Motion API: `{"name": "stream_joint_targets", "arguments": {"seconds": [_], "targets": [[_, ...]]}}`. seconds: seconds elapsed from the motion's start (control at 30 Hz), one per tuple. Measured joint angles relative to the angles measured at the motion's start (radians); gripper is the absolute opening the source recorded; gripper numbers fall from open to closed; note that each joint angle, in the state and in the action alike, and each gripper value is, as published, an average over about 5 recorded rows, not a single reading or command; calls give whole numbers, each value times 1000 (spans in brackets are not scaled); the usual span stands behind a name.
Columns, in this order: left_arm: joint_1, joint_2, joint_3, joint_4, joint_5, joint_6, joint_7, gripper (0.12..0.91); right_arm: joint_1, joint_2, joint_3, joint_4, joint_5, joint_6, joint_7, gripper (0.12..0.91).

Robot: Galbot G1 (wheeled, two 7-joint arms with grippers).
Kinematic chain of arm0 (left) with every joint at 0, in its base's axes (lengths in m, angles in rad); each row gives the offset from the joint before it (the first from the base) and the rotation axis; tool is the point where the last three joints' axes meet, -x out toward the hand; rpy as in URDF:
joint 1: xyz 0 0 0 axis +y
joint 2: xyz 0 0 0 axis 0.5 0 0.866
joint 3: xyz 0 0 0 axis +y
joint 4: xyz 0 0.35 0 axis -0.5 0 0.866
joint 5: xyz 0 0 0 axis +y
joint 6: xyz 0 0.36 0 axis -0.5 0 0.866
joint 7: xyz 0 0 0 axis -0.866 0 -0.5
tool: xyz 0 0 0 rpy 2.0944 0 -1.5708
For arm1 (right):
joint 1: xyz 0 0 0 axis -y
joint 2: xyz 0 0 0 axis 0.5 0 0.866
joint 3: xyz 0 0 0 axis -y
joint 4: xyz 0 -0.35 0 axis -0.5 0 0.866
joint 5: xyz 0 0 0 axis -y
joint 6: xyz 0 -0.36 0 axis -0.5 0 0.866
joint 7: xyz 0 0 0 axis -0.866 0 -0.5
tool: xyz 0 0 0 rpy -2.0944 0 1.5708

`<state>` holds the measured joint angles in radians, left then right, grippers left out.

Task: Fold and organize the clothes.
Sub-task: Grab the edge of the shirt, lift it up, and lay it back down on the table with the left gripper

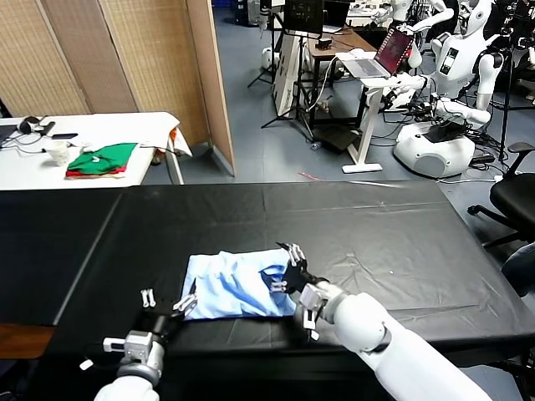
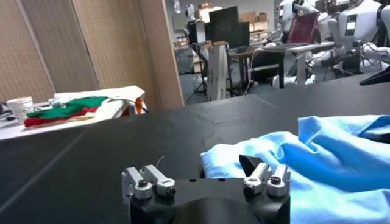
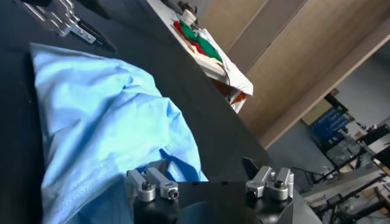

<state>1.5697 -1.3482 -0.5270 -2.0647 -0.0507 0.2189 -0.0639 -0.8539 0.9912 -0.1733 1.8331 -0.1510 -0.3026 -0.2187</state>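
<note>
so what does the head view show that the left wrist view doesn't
Only the head view: both arms at the near table edge, the right pincer open at the T-shirt's right edge, and an office chair.

Only the left wrist view: a close, low look at the left pincer, open, one finger over the shirt's corner.

Both: the blue T-shirt on the black table, and green-and-red folded garments on the white table behind.

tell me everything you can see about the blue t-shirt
The t-shirt is pale sky-blue, thin soft fabric, lying crumpled and wrinkled, not yet folded flat, on the black table near its front edge. The open left gripper sits at its left corner; the open right gripper is at its right edge, over the cloth.
</note>
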Motion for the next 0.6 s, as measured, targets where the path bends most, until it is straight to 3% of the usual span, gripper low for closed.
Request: {"name": "stream_joint_targets", "arguments": {"seconds": [0.6], "targets": [[4,-9,-4,-6,2,-2,-1,907,43,54,-46,-57,12,5,24,907]]}}
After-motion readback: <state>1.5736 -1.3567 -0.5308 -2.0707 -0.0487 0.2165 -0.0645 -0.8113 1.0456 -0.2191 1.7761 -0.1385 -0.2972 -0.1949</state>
